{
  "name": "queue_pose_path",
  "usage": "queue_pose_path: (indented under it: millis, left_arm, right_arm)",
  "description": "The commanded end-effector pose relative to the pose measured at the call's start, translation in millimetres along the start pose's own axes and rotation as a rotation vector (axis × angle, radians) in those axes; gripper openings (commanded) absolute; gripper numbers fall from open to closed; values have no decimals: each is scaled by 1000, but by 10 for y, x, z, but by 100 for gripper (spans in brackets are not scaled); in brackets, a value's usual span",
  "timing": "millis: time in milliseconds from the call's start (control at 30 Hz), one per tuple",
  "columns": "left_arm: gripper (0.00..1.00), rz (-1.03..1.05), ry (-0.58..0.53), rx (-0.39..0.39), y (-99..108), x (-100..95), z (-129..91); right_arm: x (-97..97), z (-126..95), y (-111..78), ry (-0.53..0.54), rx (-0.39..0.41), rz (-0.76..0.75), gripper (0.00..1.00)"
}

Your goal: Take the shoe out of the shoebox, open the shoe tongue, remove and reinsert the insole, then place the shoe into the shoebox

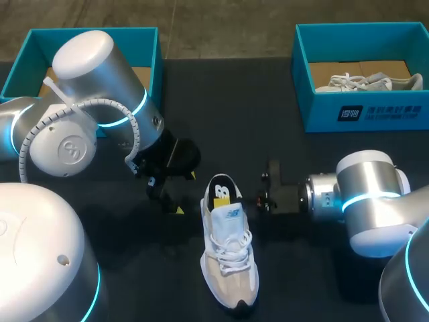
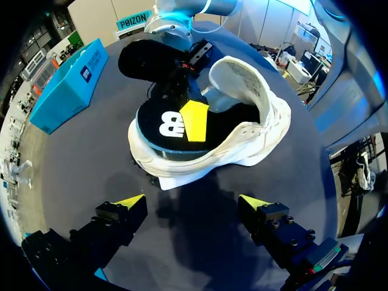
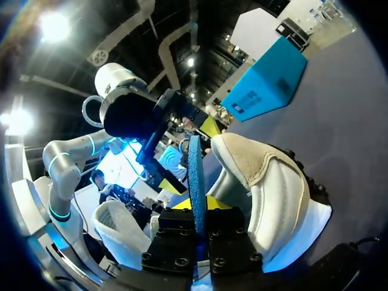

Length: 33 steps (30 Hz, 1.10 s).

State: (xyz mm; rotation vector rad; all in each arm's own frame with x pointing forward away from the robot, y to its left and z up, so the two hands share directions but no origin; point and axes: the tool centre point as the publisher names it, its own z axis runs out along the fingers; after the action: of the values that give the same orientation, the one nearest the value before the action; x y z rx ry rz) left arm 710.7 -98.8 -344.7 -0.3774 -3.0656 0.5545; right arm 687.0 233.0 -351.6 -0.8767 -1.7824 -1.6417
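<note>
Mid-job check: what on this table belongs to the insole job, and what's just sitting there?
In the job:
- shoe
- insole, pinched in the right gripper
- left gripper, open, short of the heel
- left box, probably the shoe's own

Lying about:
- right box
- second shoe inside it

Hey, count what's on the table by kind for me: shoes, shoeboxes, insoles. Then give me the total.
Shoeboxes: 2, one far left, one far right
Shoes: 2, one on the table, one in the right box
Insole: 1
Total: 5
</note>
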Motion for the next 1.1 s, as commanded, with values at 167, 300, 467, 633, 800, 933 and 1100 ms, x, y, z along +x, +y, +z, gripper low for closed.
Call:
queue_pose_path:
  millis: [167,300,467,633,800,933,1100]
  left_arm:
    - [100,0,-3,0,3,10,8]
    - [100,0,-3,0,3,10,8]
    - [100,0,-3,0,3,10,8]
    - [100,0,-3,0,3,10,8]
    - [100,0,-3,0,3,10,8]
    - [100,0,-3,0,3,10,8]
    - [100,0,-3,0,3,10,8]
  right_arm:
    - [133,11,110,-6,8,-61,35]
    - [180,4,191,-8,12,-81,34]
    - [197,-3,244,-10,12,-94,33]
    - [190,-13,282,-12,5,-99,25]
    - [143,-53,334,-31,-25,-82,0]
    - [50,-50,308,-54,-19,-30,0]
    - [8,-17,205,-52,-4,7,0]
